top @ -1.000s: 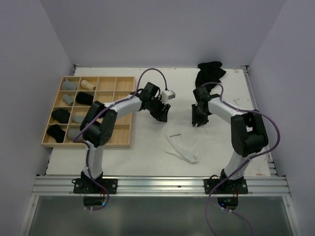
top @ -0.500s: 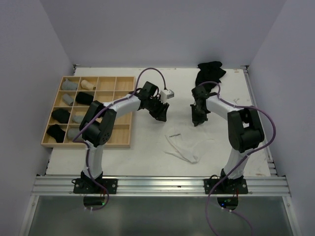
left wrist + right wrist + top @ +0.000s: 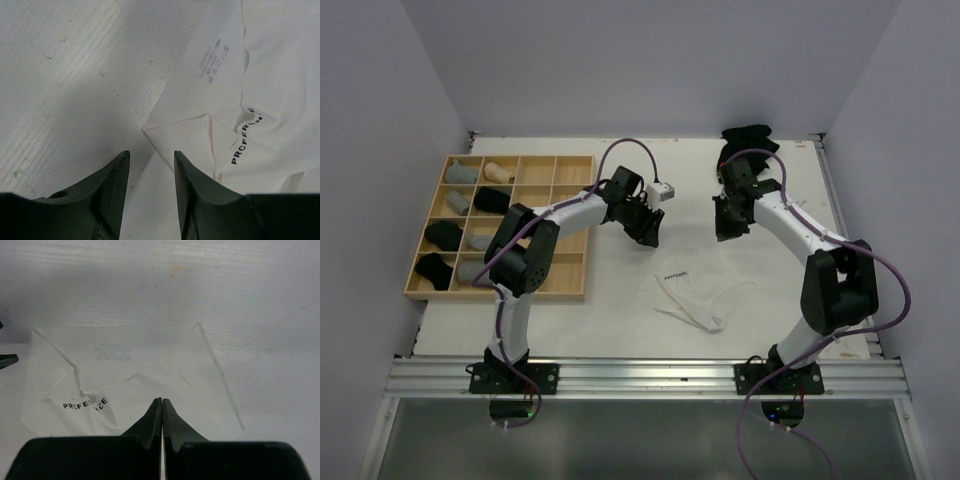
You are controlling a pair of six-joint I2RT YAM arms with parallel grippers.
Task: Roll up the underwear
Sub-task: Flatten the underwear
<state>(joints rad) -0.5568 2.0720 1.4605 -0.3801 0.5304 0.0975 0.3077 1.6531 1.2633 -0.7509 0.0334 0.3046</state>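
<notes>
Left claw (image 3: pixel 151 156): parted, empty, above table (image 3: pixel 75 75).
White underwear (image 3: pixel 260 75): spread out, corner just ahead of left claw.
Right claw (image 3: pixel 162 404): clenched shut, empty, same garment ahead.

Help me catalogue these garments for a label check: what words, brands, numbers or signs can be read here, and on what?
"PROFE…ICE": black letters on the white underwear, along its top band; a fold hides the middle letters.
Pale grey care print on the same garment: a few lines and wash symbols, too faint to read.
No other text shows.
</notes>
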